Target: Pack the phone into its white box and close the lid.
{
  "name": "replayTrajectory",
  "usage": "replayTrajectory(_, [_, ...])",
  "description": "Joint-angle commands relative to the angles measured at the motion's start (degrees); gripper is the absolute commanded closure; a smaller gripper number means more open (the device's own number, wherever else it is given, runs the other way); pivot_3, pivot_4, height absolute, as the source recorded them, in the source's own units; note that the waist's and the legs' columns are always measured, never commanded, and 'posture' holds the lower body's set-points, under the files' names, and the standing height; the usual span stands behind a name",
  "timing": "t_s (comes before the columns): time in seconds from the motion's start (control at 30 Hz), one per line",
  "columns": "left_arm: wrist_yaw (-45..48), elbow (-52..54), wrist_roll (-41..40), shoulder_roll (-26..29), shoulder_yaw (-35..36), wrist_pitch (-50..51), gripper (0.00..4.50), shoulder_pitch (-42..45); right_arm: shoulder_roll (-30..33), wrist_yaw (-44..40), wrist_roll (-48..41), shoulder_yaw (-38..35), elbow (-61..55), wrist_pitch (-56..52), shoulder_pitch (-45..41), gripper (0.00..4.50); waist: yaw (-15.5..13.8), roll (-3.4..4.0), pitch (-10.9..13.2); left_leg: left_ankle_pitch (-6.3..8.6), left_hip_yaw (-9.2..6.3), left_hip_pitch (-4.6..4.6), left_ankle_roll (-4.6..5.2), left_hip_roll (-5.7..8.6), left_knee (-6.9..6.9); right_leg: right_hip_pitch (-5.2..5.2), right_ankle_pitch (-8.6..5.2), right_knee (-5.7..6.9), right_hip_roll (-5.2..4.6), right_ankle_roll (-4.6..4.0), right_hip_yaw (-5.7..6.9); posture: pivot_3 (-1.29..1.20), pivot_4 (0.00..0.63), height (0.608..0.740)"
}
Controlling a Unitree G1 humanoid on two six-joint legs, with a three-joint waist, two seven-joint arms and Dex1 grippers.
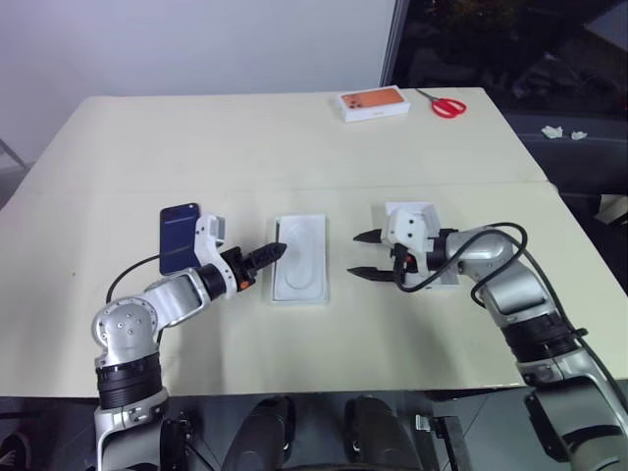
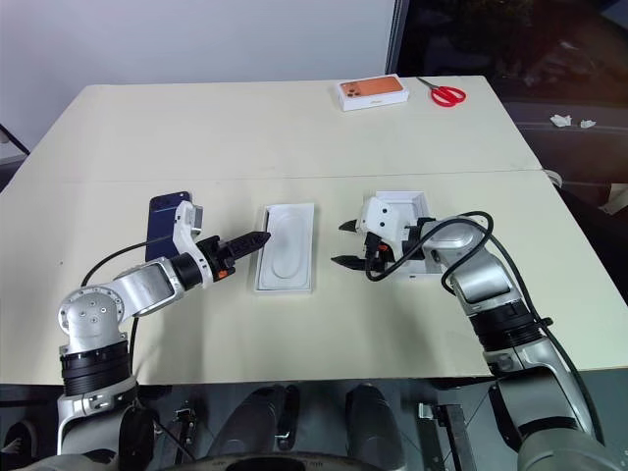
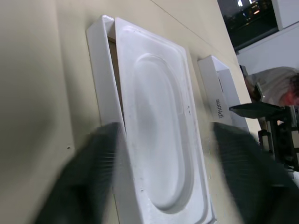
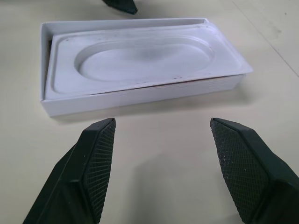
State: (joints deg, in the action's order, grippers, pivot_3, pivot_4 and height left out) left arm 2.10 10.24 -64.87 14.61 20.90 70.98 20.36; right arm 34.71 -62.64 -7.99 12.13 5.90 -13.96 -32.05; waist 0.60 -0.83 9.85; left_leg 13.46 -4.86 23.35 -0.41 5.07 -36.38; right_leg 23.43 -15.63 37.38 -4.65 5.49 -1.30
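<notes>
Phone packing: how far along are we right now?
Early. Done: the lid is off. In hand: both claws, left and right, flank the white box, open and empty; an insert sits askew on it. Left: the phone on the table goes in, then the lid.

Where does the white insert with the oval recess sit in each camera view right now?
Left eye view: white insert, centre, between the grippers.
Right eye view: insert, left of centre.
Left wrist view: insert, mid-frame, askew on the white box.
Right wrist view: insert, upper half.
Shared landmark: its oval recess.
</notes>
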Motion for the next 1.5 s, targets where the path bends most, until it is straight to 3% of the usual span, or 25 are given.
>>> replayTrajectory(0.03, [0.3,2.9,-1.8,1.7,0.1,0.3,0.02,0.4,-0.8,0.6,0.0,-0.6,-0.1,1.2,-1.6,1.10,0.0,0.00,0.0,0.00,0.00,0.00,0.00,0.00,0.00,0.00,0.00,0.00,0.00,0.00,0.00,0.00,0.150,0.740])
replayTrajectory(0.33, [6.7,5.1,-0.8,7.9,1.3,-5.4,0.02,0.9,-5.0,5.0,0.5,-1.2,1.5,2.1,-5.3,1.10,0.2,0.00,0.0,-0.08,0.00,0.00,-0.13,-0.01,0.03,0.02,0.00,0.00,0.01,0.00,-0.01,0.00,0.150,0.740])
replayTrajectory(0.43, [12.0,6.4,2.7,10.8,1.1,-11.0,0.00,0.1,-8.0,7.3,1.2,0.0,0.1,1.3,-6.6,2.01,0.3,0.01,0.0,-0.18,0.01,0.00,-0.30,-0.03,0.12,0.07,0.00,0.00,0.03,0.00,-0.02,0.00,0.150,0.740])
replayTrajectory(0.47, [14.1,6.4,3.3,11.9,1.5,-12.7,0.00,-0.2,-9.0,7.8,1.8,0.7,-0.2,1.4,-7.0,2.64,0.2,0.02,0.0,-0.19,0.00,0.00,-0.33,-0.03,0.16,0.09,0.00,-0.01,0.03,-0.01,-0.01,0.00,0.150,0.740])
replayTrajectory(0.6, [24.3,6.8,9.0,18.5,0.5,-19.7,0.00,-4.1,-15.2,15.4,7.2,4.0,3.0,1.4,-10.8,4.45,0.6,0.01,0.0,-0.19,0.02,-0.01,-0.33,-0.03,0.19,0.12,0.00,-0.03,0.04,-0.02,-0.04,0.00,0.150,0.740])
replayTrajectory(0.73, [26.3,6.8,8.7,19.2,1.4,-21.5,0.00,-5.8,-15.2,18.8,16.5,10.0,8.7,8.6,-12.6,4.45,-0.2,0.01,0.0,-0.21,-0.03,0.00,-0.35,-0.01,0.22,0.14,-0.01,-0.06,0.00,-0.03,0.01,0.00,0.150,0.740])
replayTrajectory(0.97, [26.7,6.7,10.9,19.5,1.4,-24.0,0.00,-7.9,-14.3,18.1,25.4,17.3,14.5,18.4,-14.6,4.45,0.5,-0.02,0.0,-0.20,-0.03,0.00,-0.33,0.00,0.24,0.11,0.02,-0.10,0.02,-0.06,0.01,0.00,0.150,0.740])
replayTrajectory(1.5, [25.2,6.8,11.4,19.3,1.8,-24.2,0.00,-8.2,-18.2,16.2,28.4,20.0,13.6,19.7,-11.2,4.45,0.4,-0.02,0.0,-0.22,-0.05,0.00,-0.36,-0.06,0.25,0.14,0.02,-0.05,0.10,-0.06,0.01,0.00,0.150,0.740])
